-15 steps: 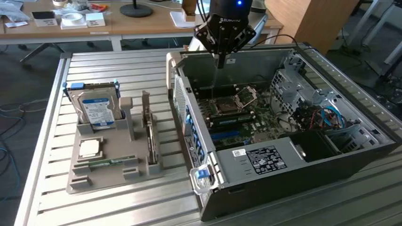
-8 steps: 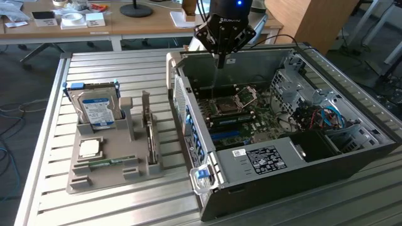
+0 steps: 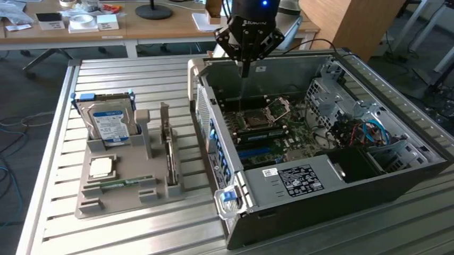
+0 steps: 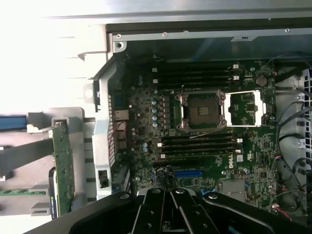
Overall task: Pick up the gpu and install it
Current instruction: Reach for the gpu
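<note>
1. Hovering above the motherboard in the open computer case (image 3: 369, 180), the gripper (image 3: 245, 70) is clenched, with nothing between its fingers.
2. The gpu (image 3: 169, 159) stands on edge in the grey holder (image 3: 117, 204) on the slatted table (image 3: 120, 74), towards the exterior view's left, well apart from the gripper.
3. The hard drive (image 3: 110, 125) stands upright in the same holder; the motherboard (image 3: 273, 135) lies inside the case.
</note>
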